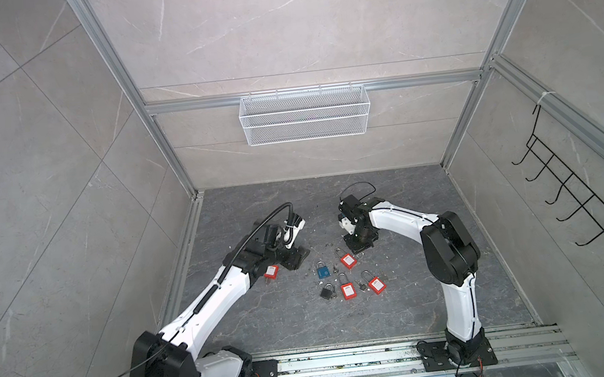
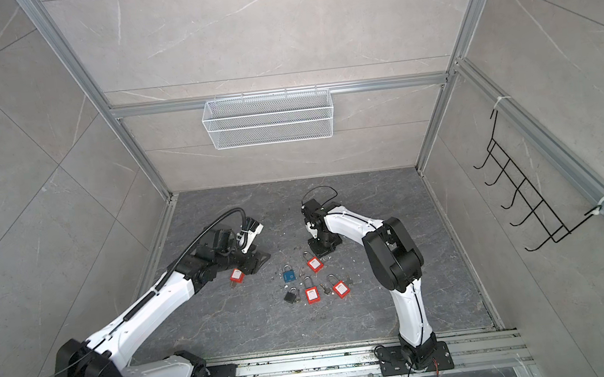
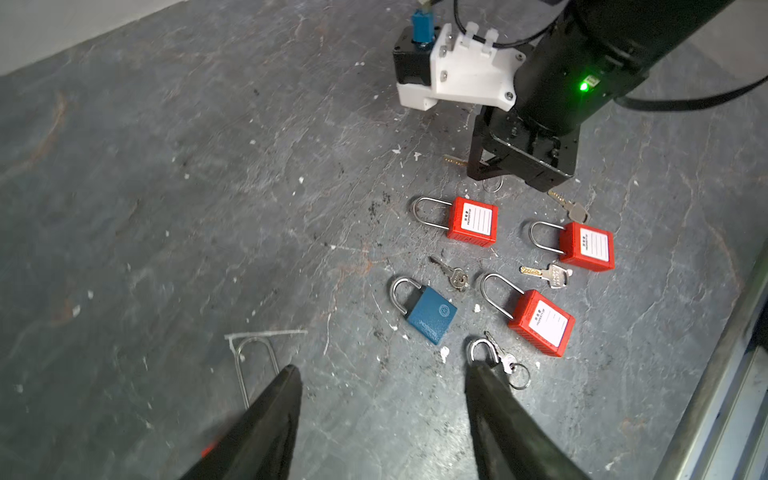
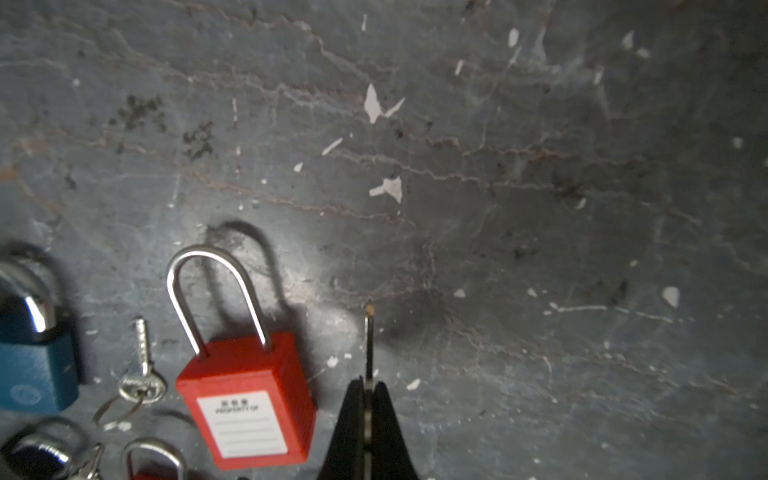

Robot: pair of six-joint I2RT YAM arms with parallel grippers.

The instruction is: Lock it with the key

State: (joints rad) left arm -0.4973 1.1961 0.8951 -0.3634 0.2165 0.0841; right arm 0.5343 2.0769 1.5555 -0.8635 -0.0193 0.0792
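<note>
Right wrist view: the right pincer [image 4: 368, 388] is clamped on a key [image 4: 368, 336], blade jutting over the floor [image 4: 540, 208], just beside a red lock [image 4: 249, 399]. The left pincer [image 3: 383, 368] stands wide, holding nothing, one finger [image 3: 270, 415] beside a second red lock [image 1: 271, 271], well apart from the first.

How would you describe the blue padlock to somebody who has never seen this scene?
On the dark stone floor between the two arms lies a cluster of padlocks. The blue padlock is on its left side in both top views, just behind the black padlock. It alone has a blue body; its neighbours are red or black.
</note>
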